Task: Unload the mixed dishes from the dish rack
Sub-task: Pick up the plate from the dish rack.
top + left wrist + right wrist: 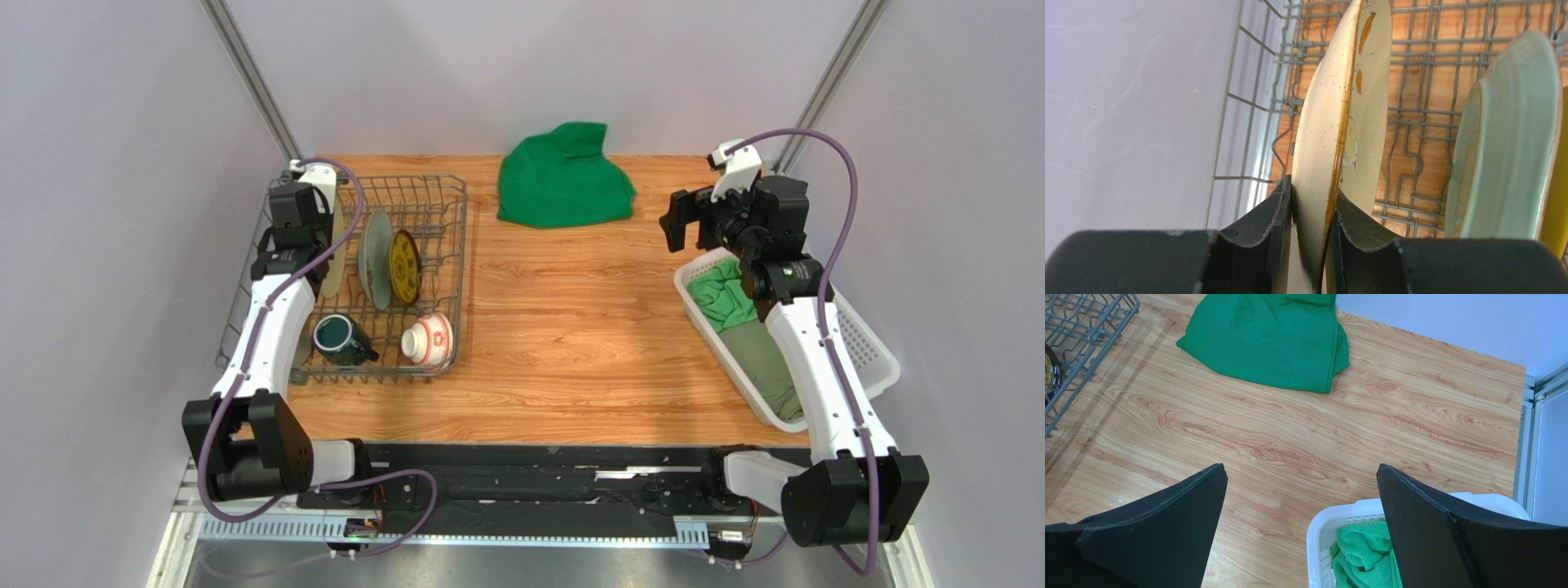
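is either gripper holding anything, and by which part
The left gripper is shut on the cream floral plate, pinching its rim as it stands on edge in the dish rack. The right gripper is open and empty.

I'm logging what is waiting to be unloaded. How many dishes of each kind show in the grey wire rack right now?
Plates: 3 (cream floral plate, pale green plate, small yellow-and-dark patterned plate)
Mugs: 1 (dark teal mug)
Bowls: 1 (red-and-white bowl)
Kind unclear: 1 (pale dish, partly hidden beside the dark teal mug)
Total: at least 6 in view in the dish rack
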`<state>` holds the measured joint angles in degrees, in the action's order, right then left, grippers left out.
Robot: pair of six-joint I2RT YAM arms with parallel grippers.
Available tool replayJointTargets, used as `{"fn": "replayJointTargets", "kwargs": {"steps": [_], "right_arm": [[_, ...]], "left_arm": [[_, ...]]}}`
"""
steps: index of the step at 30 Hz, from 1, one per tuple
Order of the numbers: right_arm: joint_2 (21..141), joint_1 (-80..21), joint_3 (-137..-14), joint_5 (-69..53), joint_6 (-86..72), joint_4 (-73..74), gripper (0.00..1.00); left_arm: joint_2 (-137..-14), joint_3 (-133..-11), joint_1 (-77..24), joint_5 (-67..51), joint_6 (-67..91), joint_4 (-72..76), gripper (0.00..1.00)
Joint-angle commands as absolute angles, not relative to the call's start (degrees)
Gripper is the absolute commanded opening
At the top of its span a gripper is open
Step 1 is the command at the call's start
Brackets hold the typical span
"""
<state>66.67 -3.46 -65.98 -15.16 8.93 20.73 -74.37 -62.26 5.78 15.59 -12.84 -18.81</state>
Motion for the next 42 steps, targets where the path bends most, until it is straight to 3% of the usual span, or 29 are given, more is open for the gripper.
{"fn": "replayJointTargets", "kwargs": {"steps": [1,10,19,32,42], "right_arm": [[66.8,-3.4,-68.5,-16.2,9.8,20.7,0.99],[66.7,-3.4,-68.6,-16.3,9.7,20.7,0.99],[66.4,-3.4,-68.8,-19.1,8.0,20.7,0.97],[63.5,-4.2,-66.6,-39.6,-7.3,12.5,0.98],[69.3,-11.6,-66.2,-43.1,-12.9,6.3,0.92]], "left_arm": [[-68.7,-69.5,5.9,18.6,-12.7,-12.5,0.00],[-65.0,-77.4,5.9,15.2,-10.6,-18.4,0.00],[-60.3,-83.0,5.9,-1.0,-4.3,-25.0,0.00],[-53.1,-73.4,5.8,-41.9,3.0,-18.6,0.00],[-54.8,-67.8,2.9,-49.3,6.9,-13.5,0.00]]}}
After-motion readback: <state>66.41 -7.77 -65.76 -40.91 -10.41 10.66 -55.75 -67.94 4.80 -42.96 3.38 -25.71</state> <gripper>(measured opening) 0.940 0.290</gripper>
